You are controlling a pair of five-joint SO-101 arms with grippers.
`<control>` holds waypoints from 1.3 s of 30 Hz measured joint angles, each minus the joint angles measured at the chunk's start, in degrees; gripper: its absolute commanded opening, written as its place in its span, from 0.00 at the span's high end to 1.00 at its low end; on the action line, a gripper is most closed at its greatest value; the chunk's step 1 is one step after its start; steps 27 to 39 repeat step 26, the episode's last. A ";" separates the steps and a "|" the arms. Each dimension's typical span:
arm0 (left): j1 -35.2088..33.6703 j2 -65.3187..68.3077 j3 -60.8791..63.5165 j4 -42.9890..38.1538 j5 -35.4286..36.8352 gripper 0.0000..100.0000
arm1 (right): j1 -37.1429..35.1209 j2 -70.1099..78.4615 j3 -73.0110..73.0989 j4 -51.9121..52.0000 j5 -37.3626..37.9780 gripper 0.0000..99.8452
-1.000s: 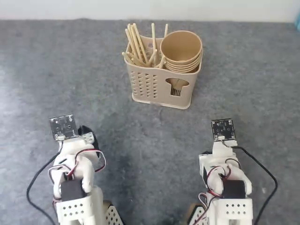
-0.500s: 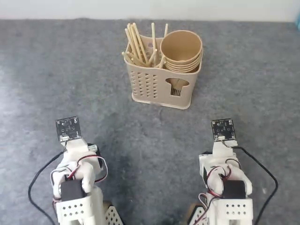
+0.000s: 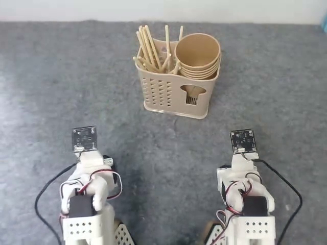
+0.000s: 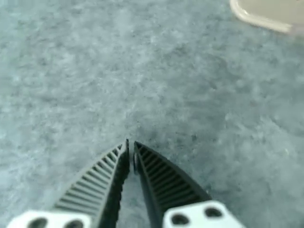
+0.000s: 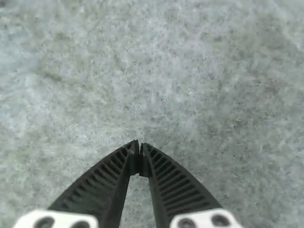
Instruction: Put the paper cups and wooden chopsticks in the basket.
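Observation:
A beige slotted basket [image 3: 168,97] stands at the far middle of the table. Several wooden chopsticks [image 3: 150,48] stick up from its left half, and a stack of brown paper cups [image 3: 197,53] sits in its right half. My left gripper [image 4: 130,145] is shut with nothing in it, hovering over bare grey felt; a corner of the basket [image 4: 266,12] shows far ahead of it. My right gripper [image 5: 139,145] is shut and empty over the felt too. Both arms sit folded at the near edge, the left arm [image 3: 87,173] and the right arm [image 3: 244,173].
Grey felt [image 3: 61,76] covers the whole table. A pale wall strip [image 3: 76,10] runs along the far edge. Black cables [image 3: 294,191] loop beside each arm's base.
The left arm has swung to the right and drawn back toward its base. The right arm, the basket and its contents have not moved.

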 measured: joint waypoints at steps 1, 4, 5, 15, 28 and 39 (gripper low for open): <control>-0.26 0.00 0.00 0.00 0.00 0.99 | 0.00 0.00 0.00 0.00 0.00 0.99; -0.79 0.00 0.00 0.00 -0.09 0.99 | 0.00 0.00 0.00 0.00 0.00 0.99; -0.97 0.00 0.00 0.00 -0.18 0.99 | 0.00 0.00 0.00 0.00 0.00 0.99; -0.97 0.00 0.00 0.00 -0.26 0.99 | 0.00 0.00 0.00 0.00 0.00 0.99; -0.97 0.00 0.00 0.00 -0.09 0.99 | 0.00 0.00 0.00 0.00 0.00 0.99; -0.97 0.00 0.00 0.00 -0.09 0.99 | 0.00 0.00 0.00 0.00 0.00 0.99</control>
